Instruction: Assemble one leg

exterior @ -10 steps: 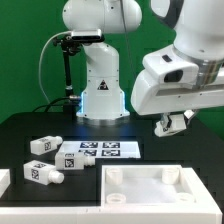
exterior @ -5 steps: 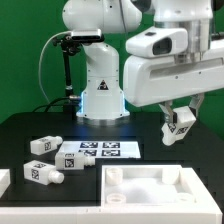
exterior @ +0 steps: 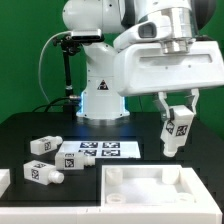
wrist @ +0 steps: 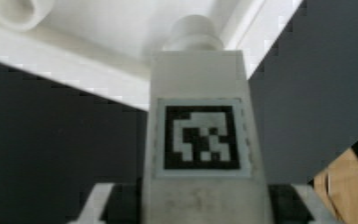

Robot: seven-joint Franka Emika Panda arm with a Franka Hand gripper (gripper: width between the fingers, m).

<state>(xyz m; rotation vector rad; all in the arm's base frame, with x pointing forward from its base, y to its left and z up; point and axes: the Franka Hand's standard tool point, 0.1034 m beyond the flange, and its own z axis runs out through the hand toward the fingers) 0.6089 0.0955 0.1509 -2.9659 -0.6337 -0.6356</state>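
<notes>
White leg (exterior: 175,138) gripped by tool (exterior: 177,112) — seemingly tilted

Exterior cam: slightly above the near edge of the black counter (exterior: 25,125), facing across it to the white robot base (exterior: 100,88) at the far edge, mid-range. Wrist cam: very close, looking down along the chunky white plastic leg (wrist: 201,120), which fills about a quarter of the frame. Shared: that leg (exterior: 175,133), the large white rimmed square panel (exterior: 150,172) (wrist: 87,45) by the near edge, exterior view's right, plus bare counter (wrist: 51,130).
</notes>
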